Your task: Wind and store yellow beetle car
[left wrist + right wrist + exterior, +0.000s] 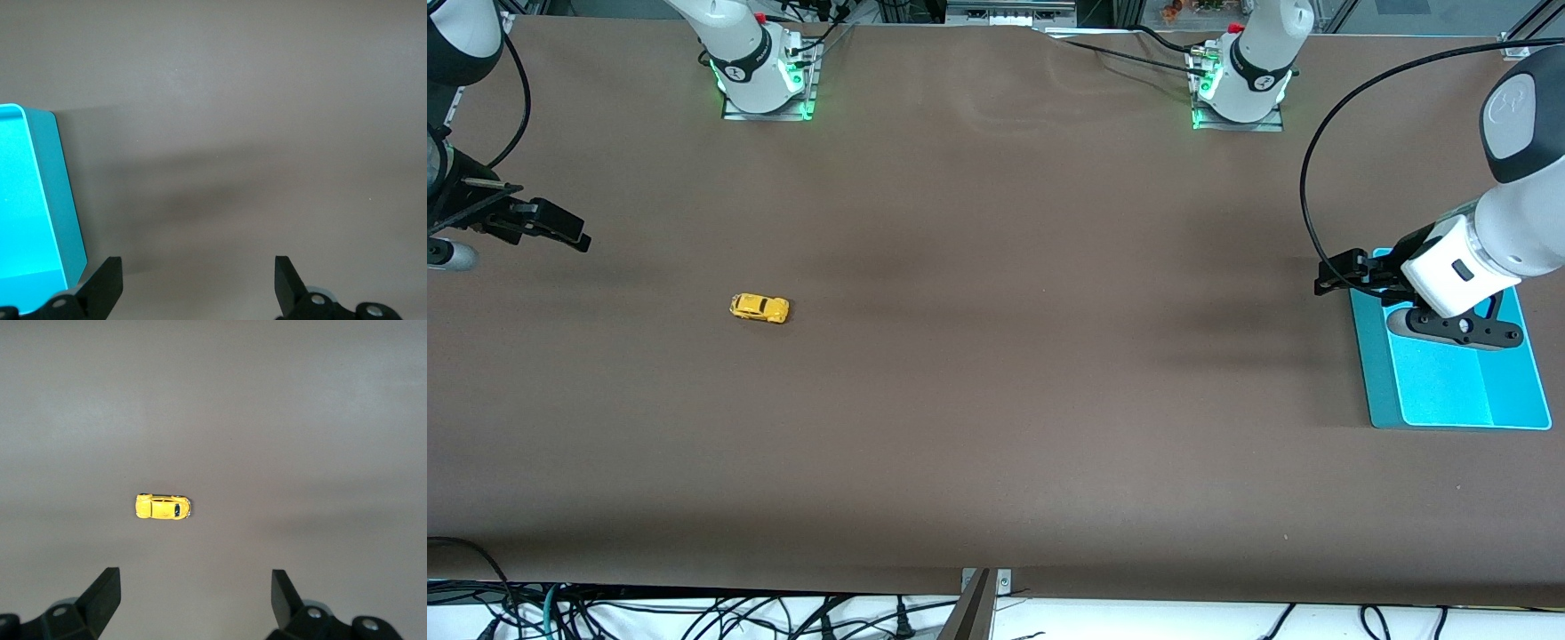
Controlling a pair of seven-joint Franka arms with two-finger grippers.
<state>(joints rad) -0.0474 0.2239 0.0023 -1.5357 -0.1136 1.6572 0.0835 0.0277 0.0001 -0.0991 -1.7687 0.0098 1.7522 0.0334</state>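
The left arm reaches out low over the blue tray (1449,391) at its end of the bench (996,400), its left claw (1334,276) spread wide and empty over the tray's edge. The right claw (560,227) hangs over the bench's other end, fingers apart, gripping nothing. The yellow beetle car (759,308) sits on the bench near the right claw, untouched.

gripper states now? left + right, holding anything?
left gripper: open, empty, up over the teal tray's edge.
right gripper: open, empty, up over the table's right-arm end, yellow beetle car untouched.
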